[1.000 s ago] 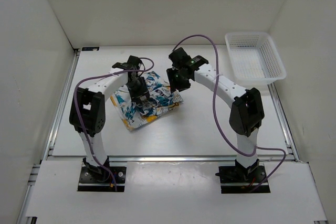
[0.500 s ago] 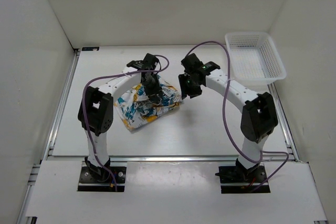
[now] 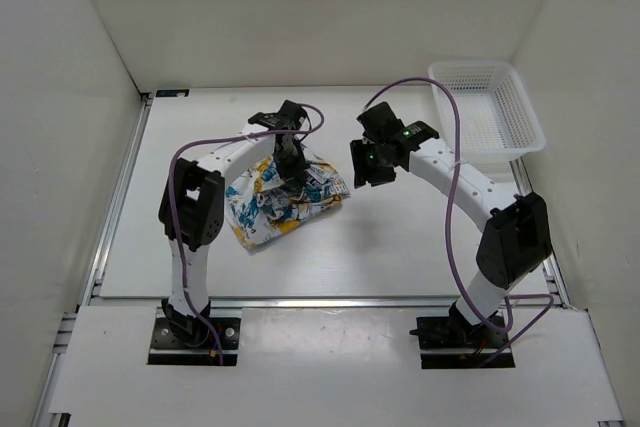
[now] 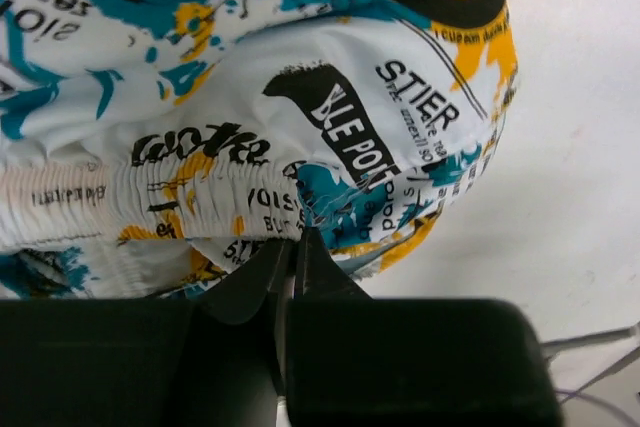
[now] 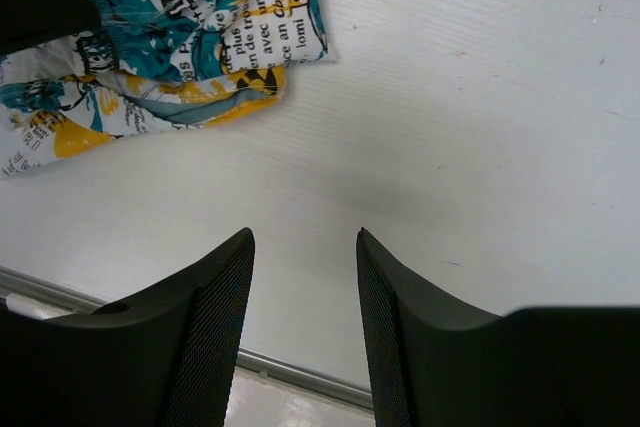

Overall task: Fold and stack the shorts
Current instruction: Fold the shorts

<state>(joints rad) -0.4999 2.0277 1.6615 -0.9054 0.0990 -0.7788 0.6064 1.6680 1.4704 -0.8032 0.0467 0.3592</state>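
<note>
Shorts (image 3: 272, 205) lie in a crumpled heap on the table (image 3: 420, 237), left of centre and about mid-depth. The print is white with teal, yellow-orange and black lettering. The heap is not folded flat, and its far right part rises higher than the near left corner.

Left gripper (image 3: 293, 175) points down onto the far right part of the heap. In the left wrist view its fingers (image 4: 245, 282) are pressed together, and a small pinch of printed cloth is caught at the tips.

Right gripper (image 3: 365, 169) hangs just to the right of the shorts and does not touch them. In the right wrist view its fingers (image 5: 215, 297) stand apart with only bare table between them. The right edge of the shorts shows at the upper left of that view.

White lattice basket (image 3: 470, 66) sits at the far right corner, well apart from the shorts.
</note>
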